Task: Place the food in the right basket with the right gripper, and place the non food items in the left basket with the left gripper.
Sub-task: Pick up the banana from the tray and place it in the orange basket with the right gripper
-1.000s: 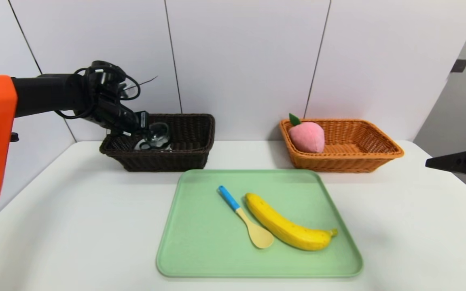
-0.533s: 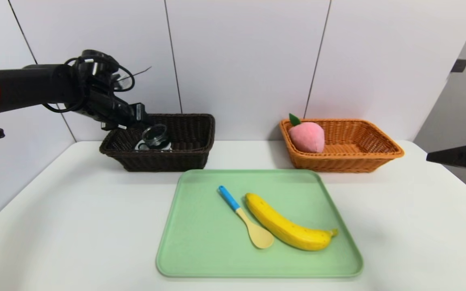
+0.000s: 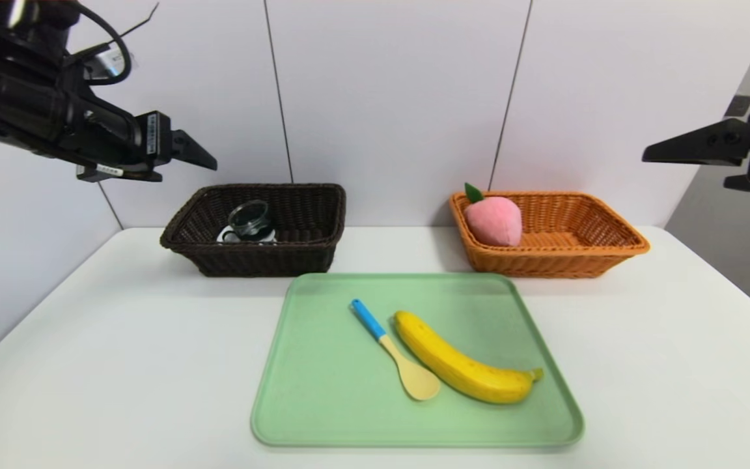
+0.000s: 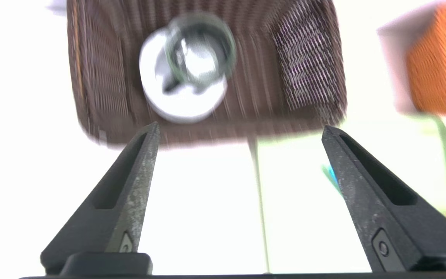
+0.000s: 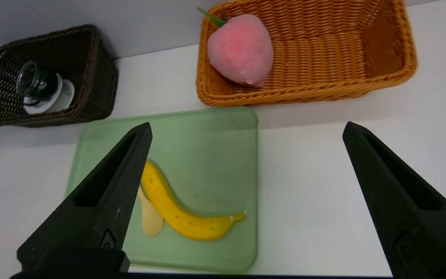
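My left gripper [image 3: 209,163] hangs open and empty, high above the left end of the dark brown left basket [image 3: 254,228]. Inside that basket a clear glass cup [image 3: 249,218] rests on a white saucer. The pink peach [image 3: 493,220] lies in the orange right basket [image 3: 547,234]. A yellow banana [image 3: 463,368] and a blue-handled spoon [image 3: 394,352] lie side by side on the green tray [image 3: 323,391]. My right gripper [image 3: 661,159] is raised at the far right, open and empty.
The white table [image 3: 121,339] holds the tray at front centre and both baskets along the back wall. Bare table lies left and right of the tray. A gap separates the two baskets.
My left gripper let go of the glass cup in the dark basket, opened wide and rose up and to the left. My right gripper also rose at the far right.
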`<state>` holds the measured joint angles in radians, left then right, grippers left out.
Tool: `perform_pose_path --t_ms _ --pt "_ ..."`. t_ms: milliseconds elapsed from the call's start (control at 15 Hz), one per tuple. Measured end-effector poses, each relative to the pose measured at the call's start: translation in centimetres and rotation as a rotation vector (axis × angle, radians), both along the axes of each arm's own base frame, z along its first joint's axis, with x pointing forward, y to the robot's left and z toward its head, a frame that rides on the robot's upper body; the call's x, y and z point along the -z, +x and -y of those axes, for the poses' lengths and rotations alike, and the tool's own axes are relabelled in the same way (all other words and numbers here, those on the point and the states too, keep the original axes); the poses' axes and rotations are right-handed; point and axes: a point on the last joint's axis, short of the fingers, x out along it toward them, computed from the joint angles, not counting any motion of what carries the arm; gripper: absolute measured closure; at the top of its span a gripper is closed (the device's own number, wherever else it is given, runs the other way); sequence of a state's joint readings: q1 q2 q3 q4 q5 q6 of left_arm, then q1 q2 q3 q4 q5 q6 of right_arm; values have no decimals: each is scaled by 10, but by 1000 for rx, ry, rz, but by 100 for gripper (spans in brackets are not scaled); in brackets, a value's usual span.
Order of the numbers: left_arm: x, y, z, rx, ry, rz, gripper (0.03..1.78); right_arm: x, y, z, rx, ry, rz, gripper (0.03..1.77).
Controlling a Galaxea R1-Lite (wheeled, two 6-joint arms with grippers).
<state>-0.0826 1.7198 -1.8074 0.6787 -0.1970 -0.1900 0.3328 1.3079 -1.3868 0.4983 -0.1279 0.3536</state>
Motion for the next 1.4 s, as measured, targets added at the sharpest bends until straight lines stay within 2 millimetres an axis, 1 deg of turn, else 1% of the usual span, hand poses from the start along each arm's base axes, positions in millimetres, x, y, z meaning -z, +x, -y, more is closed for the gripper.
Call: perform_pose_path --t_ms 133,267,467,600,733,1000,1267,1400 --pt "-2 -38 0 20 -1 -10 27 -1 14 -20 -71 -24 -63 10" --pt "4 -78 1 44 0 -28 23 9 32 -43 -131 -69 -168 10" --pt "15 -121 -2 57 0 -39 19 31 55 -75 -191 -130 -326 10" --pt "21 -140 -4 62 1 -42 17 45 67 -93 -238 -193 -427 10" --pt "26 -154 -4 73 1 -39 16 60 76 -108 -331 -286 -511 10" --pt "29 -173 -4 94 -3 -25 14 87 95 -128 -499 -448 -549 10" --pt "33 -185 -5 96 -6 -17 13 108 100 -148 -587 -527 -581 10" --pt "34 -189 -6 96 -8 -13 12 117 100 -157 -620 -554 -596 10"
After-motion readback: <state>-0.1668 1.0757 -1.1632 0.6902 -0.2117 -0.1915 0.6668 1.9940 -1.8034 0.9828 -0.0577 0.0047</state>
